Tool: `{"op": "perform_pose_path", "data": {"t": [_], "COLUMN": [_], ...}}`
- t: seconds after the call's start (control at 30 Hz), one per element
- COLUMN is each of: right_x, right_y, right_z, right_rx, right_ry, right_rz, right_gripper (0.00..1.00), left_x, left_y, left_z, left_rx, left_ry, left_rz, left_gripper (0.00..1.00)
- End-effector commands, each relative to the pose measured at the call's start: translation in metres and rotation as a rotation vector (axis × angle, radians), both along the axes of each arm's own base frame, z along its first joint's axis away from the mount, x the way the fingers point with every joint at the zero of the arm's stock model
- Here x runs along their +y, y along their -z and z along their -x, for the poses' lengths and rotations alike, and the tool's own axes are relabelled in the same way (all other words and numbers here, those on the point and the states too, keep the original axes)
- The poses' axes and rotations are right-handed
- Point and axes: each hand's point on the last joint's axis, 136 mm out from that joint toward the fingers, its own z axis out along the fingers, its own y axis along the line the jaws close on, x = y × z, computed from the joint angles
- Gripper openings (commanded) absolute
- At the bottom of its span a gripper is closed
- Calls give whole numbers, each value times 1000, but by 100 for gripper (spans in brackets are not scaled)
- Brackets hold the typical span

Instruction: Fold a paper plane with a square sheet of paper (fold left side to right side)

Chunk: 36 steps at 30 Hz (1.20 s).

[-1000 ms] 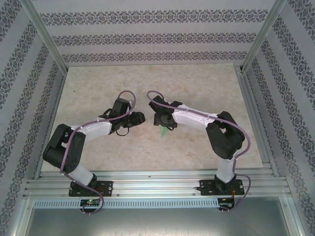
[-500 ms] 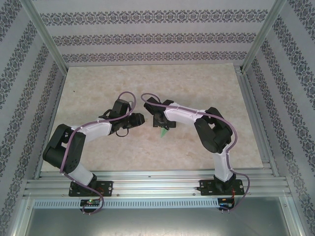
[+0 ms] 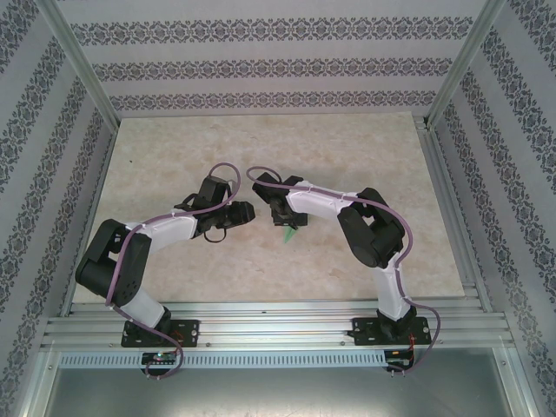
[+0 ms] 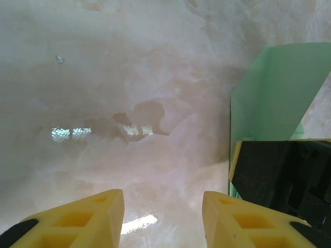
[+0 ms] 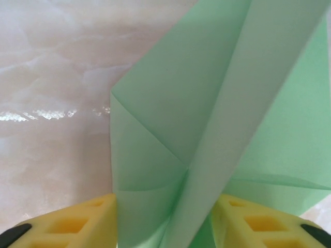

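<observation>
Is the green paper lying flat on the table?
No, the green paper stands up folded between the right gripper jaws, above the table.

paper plane (image 5: 207,129) between right jaws, left gripper (image 4: 163,217) beside

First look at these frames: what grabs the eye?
The mint-green paper, folded with sharp creases, sits between the right hand's yellow fingers and is the one patch of colour on the pale marble table. From above, both arms bend inward, so the left hand faces the right hand mid-table; the left holds nothing.
</observation>
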Motion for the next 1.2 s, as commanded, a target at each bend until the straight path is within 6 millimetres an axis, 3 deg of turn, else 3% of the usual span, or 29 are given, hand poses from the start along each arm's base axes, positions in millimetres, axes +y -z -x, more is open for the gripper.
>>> {"op": "perform_pose_path", "data": {"t": [0.0,0.43,0.6,0.8,1.17], "right_x": [1,-1,-5,-18,-41], "right_y": [-14,-25,-39,-55,-8], "right_z": [2,9,9,15,41], "right_rx": [-38,-71,-103,-108,19], "right_ry": [-13,-8,-52,-213,-240], "right_rz": [-7,-73,-119,-147,-196], "right_gripper": [44,13,1,0,9], "left_x": [5,7,11,25,78], "left_y": [-4,-4,-10,-30,-72], "left_z": [-1,1,3,6,28], "left_rx": [-20,-15,-29,-93,-281], "left_ry": [-1,-3,-2,-25,-184], "left_rz": [-18,-27,-49,-85,-184], "left_gripper": [45,45,45,48,77]}}
